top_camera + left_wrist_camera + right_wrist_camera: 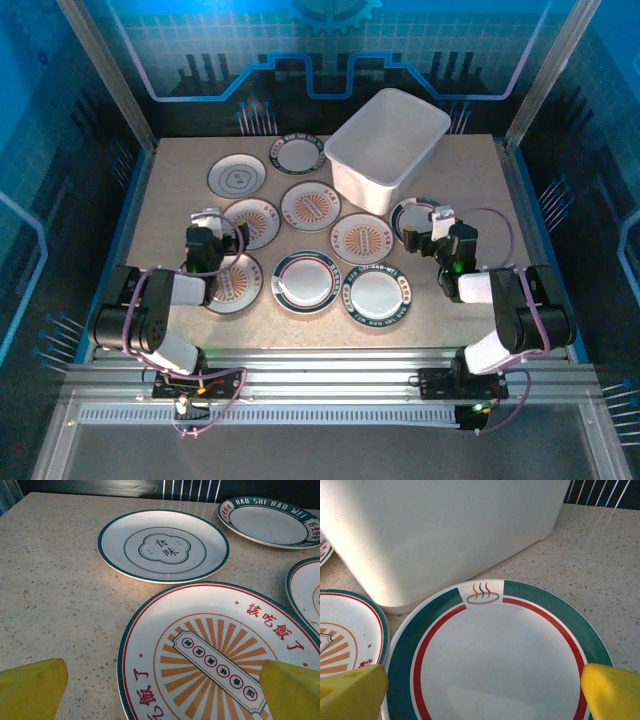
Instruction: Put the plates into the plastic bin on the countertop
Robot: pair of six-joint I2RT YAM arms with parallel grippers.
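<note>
- Since no plate has gone into the tub yet, the countertop [480, 200] carries the whole job. Everything lies flat on its speckled surface, laid singly rather than stacked, which leaves each rim free to be taken on its own.
- Towards the far right stands the plastic bin [370, 190], upright, mouth up, and empty as far as the overhead view shows. It is set at an angle (its pale wall fills the space just ahead of the right wrist camera), and I judge it within reach of both arms.
- Across the middle and left lie the plates [311, 205], close together and all outside the bin.
- Closest to the bin is the green-and-red-rimmed plate [495, 650], its far rim just beside the bin's base. That makes a short carry, so it looks a sensible first pick.
- Under the left arm lies a sunburst plate [220, 660], with the grey-motif plate [163, 545] just beyond it.
- Over the green-and-red-rimmed plate hangs the right gripper [427, 225], jaws spread wide and holding nothing, one yellow finger to each side as if lining up.
- Likewise the left gripper [213, 225] is fully open and empty above the sunburst plate; neither touches its plate.
</note>
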